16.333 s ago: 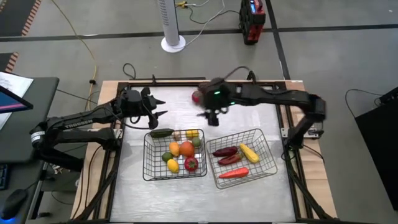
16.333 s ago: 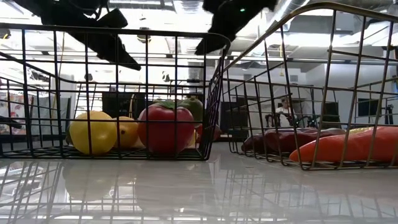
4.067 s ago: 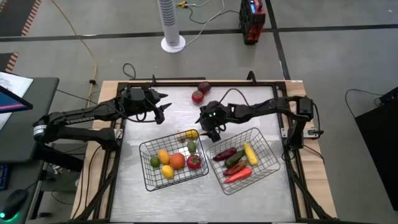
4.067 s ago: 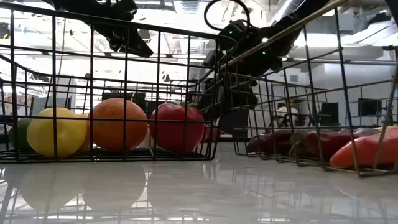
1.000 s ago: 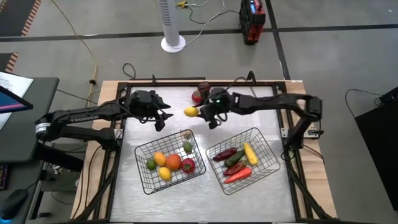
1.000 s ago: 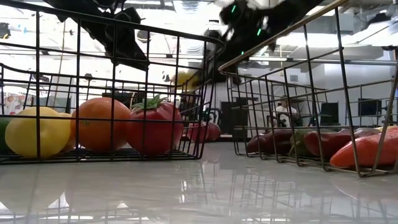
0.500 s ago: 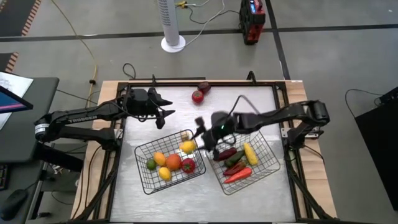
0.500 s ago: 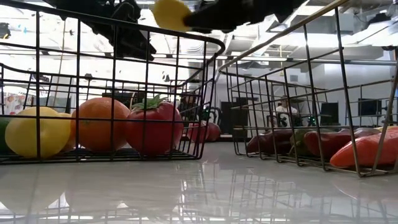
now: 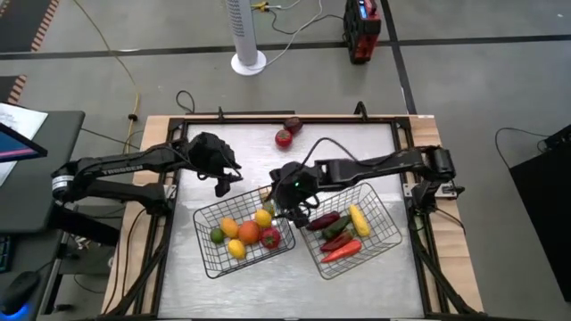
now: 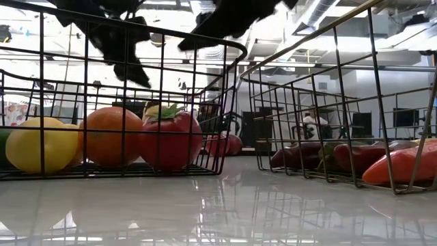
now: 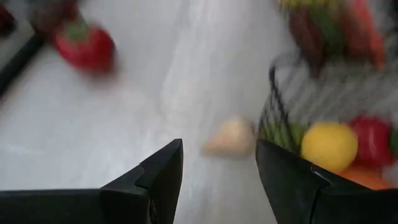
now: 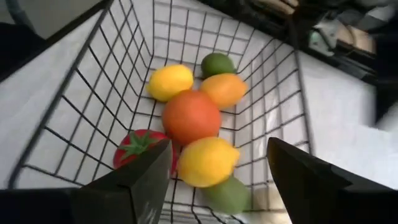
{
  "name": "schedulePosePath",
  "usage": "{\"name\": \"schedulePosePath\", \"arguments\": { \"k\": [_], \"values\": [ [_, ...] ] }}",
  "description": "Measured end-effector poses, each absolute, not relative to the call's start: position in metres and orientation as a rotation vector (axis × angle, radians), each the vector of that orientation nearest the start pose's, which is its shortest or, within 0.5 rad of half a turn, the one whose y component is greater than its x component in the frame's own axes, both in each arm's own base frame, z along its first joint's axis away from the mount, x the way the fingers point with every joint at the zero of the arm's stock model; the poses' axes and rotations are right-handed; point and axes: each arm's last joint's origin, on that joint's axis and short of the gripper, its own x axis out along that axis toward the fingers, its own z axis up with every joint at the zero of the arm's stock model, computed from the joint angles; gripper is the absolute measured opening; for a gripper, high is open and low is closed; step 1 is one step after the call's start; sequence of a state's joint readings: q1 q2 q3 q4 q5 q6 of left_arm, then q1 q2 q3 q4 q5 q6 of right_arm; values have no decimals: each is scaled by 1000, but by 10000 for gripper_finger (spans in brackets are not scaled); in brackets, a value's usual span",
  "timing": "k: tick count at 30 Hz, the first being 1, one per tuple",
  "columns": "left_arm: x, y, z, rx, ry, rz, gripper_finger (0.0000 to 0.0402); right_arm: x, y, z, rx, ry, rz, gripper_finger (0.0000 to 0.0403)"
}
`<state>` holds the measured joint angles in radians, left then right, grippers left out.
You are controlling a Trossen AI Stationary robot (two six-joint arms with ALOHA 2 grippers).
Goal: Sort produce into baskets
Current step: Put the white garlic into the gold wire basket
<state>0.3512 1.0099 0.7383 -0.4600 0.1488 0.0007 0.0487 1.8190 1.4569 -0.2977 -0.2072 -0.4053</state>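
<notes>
While the right tool [image 9: 287, 198] is held over the far right corner of the left basket [image 9: 207, 217], its fingers are seen wide apart and nothing is held between them. A yellow lemon [image 12: 208, 161] is seen lying in this basket, on top of a green fruit [image 12: 227, 193] and beside an orange [image 12: 191, 117] and a tomato [image 12: 138, 148]. The long vegetables, among them a yellow one [image 9: 359, 219] and a red one [image 9: 337, 251], are kept in the right basket [image 9: 385, 228]. The left tool [image 9: 225, 181] is placed above the worktop [image 9: 357, 147] just behind the left basket, open and empty. Two red pieces [image 9: 284, 137] are left at the far edge of the worktop.
</notes>
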Motion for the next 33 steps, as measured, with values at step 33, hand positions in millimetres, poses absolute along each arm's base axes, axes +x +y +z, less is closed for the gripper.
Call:
{"name": "schedulePosePath", "arguments": {
  "k": [33],
  "values": [
    [255, 85, 181, 612, 989, -230, 191, 221, -63, 320, -242, 216, -115, 292]
  ]
}}
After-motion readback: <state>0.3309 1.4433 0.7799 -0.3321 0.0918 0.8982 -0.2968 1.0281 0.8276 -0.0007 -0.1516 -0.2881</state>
